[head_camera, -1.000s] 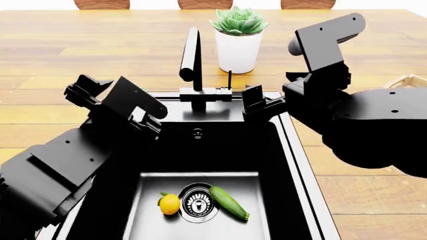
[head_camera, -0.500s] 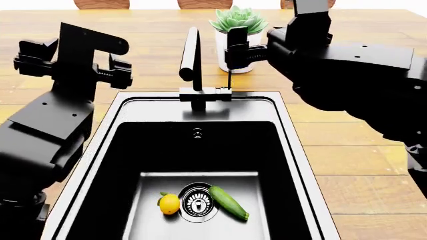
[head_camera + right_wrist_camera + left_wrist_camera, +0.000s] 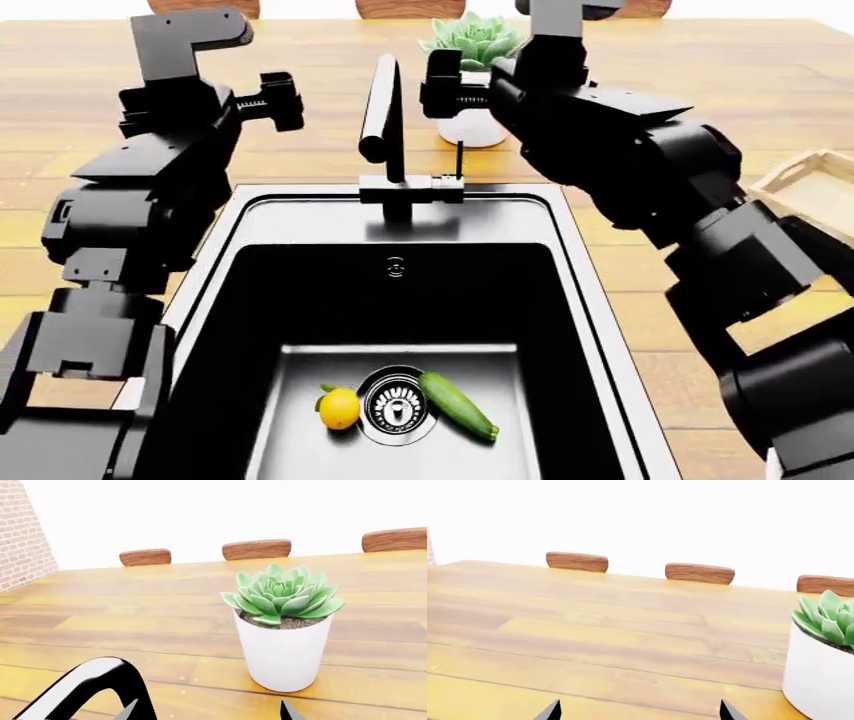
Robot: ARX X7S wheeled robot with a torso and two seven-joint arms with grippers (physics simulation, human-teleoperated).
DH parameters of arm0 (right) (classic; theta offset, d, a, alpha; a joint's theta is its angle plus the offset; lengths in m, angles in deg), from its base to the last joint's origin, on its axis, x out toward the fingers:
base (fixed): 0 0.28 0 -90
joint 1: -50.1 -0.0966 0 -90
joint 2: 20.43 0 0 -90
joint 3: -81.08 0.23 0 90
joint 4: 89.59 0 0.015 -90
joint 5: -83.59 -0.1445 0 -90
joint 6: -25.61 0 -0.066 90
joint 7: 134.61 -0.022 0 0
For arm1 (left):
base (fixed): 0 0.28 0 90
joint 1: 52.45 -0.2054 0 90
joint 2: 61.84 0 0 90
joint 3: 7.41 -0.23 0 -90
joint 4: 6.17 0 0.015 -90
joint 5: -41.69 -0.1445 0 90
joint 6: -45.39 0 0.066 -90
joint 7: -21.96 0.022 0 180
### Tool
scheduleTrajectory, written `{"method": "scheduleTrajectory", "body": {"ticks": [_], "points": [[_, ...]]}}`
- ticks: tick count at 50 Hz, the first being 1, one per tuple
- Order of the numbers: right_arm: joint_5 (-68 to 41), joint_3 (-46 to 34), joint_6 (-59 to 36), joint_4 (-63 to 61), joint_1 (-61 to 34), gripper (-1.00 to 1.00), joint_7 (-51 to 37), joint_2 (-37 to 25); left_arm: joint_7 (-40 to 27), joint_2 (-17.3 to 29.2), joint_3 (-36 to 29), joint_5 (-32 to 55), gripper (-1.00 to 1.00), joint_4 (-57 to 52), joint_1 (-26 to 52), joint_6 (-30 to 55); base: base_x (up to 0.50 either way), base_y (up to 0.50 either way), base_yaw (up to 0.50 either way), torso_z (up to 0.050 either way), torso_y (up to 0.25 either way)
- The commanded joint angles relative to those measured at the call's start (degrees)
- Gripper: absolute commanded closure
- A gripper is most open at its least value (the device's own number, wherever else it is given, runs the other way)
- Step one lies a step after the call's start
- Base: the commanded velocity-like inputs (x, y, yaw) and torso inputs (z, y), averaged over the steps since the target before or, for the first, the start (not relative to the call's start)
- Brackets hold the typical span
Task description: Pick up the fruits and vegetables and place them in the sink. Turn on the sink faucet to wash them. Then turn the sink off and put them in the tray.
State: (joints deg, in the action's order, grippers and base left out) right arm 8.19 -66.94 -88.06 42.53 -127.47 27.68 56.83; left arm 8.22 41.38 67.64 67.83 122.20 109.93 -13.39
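Down in the sink (image 3: 574, 300), the lemon (image 3: 339, 407) sits on the basin floor just beside the round drain (image 3: 396, 405), and the cucumber (image 3: 458, 405) lies slanted against the drain's other side. Both arms are up high now, behind the sink's far rim. The left gripper (image 3: 274, 103) hangs off the far left corner, and its wrist camera shows two dark fingertips (image 3: 550, 711) set apart over bare wooden countertop (image 3: 594, 650), so it's open and empty. The right gripper (image 3: 447, 88) hovers by the top of the sink faucet (image 3: 384, 115); its own camera catches the faucet's glossy curve (image 3: 93, 687) close up and the potted succulent (image 3: 283, 625) dead ahead, tips spread, holding nothing. Only the head camera shows the tray (image 3: 817, 185), poking in at the countertop's right edge.
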Motion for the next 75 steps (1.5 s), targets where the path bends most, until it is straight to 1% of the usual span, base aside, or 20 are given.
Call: {"method": "scheduleTrajectory", "body": {"ticks": [1, 6, 9, 25, 30, 34, 43, 47, 50, 57, 62, 66, 70, 75], "points": [[3.64, -1.88, 4.59, 18.99, -0.82, -1.00, 9.84, 9.17, 5.60, -4.27, 1.02, 0.71, -1.00, 17.83, 6.23, -6.11, 0.00, 0.00, 0.00, 0.000, 0.000], [4.31, -2.51, 6.46, 26.25, -1.02, -1.00, 13.28, 12.48, 6.56, -4.79, 0.40, 0.02, -1.00, 21.00, 6.99, -7.62, 0.00, 0.00, 0.00, 0.000, 0.000], [2.88, -4.03, 6.92, 26.37, -0.61, -1.00, 13.40, 12.68, 6.94, -5.01, -0.10, -0.44, -1.00, 22.26, 7.27, -8.07, 0.00, 0.00, 0.00, 0.000, 0.000], [-15.32, -24.32, 10.56, 26.15, 1.20, -1.00, 13.70, 12.73, 8.94, -6.17, -1.02, -1.39, -1.00, 29.32, 8.69, -11.06, 0.00, 0.00, 0.00, 0.000, 0.000], [-19.33, -27.84, 11.94, 27.28, 1.32, -1.00, 13.48, 12.73, 9.56, -6.48, -1.23, -1.63, -1.00, 31.33, 9.04, -12.10, 0.00, 0.00, 0.00, 0.000, 0.000], [-21.26, -29.75, 12.58, 27.41, 1.31, -1.00, 13.48, 12.73, 9.41, -6.44, -1.39, -1.57, -1.00, 30.28, 8.63, -11.29, 0.00, 0.00, 0.00, 0.000, 0.000], [-23.68, -31.83, 13.93, 27.76, 0.80, -1.00, 13.16, 12.73, 9.77, -6.10, -2.94, -2.60, -1.00, 28.11, 7.61, -10.61, 0.00, 0.00, 0.00, 0.000, 0.000], [-24.27, -32.44, 14.14, 27.65, 0.83, -1.00, 13.35, 12.73, 9.39, -6.11, -3.17, -2.82, -1.00, 27.73, 7.37, -10.77, 0.00, 0.00, 0.00, 0.000, -0.245], [-24.66, -32.74, 14.27, 27.62, 0.86, -1.00, 13.44, 12.73, 9.66, -6.33, -2.80, -2.71, -1.00, 29.99, 7.98, -12.24, 0.00, 0.00, 0.00, 0.000, -0.246], [-25.31, -33.12, 14.69, 27.51, -0.03, -1.00, 13.61, 12.72, 10.43, -6.70, -1.84, -2.13, -1.00, 34.01, 9.26, -14.21, 0.00, 0.00, 0.00, 0.000, 0.000], [-25.62, -32.76, 16.26, 27.70, -2.31, -1.00, 13.67, 12.71, 10.47, -6.60, -1.63, -1.83, -1.00, 33.04, 9.10, -13.56, 0.00, 0.00, 0.00, 0.000, 0.000], [-25.65, -32.46, 16.80, 27.07, -4.16, -1.00, 13.01, 12.33, 9.80, -6.11, -1.30, -1.23, -1.00, 30.15, 8.70, -11.76, 0.00, 0.00, 0.00, 0.000, 0.000], [-25.26, -32.44, 17.02, 22.83, -5.54, -1.00, 9.93, 10.09, 8.83, -5.38, -1.01, -0.36, -1.00, 25.14, 8.20, -8.61, 0.00, 0.00, 0.00, 0.000, 0.000], [-24.92, -32.61, 16.64, 20.55, -6.35, -1.00, 8.03, 8.62, 7.51, -4.37, -0.31, 1.00, -1.00, 18.81, 8.58, -4.83, 0.00, 0.00, 0.00, 0.000, 0.000]]}}
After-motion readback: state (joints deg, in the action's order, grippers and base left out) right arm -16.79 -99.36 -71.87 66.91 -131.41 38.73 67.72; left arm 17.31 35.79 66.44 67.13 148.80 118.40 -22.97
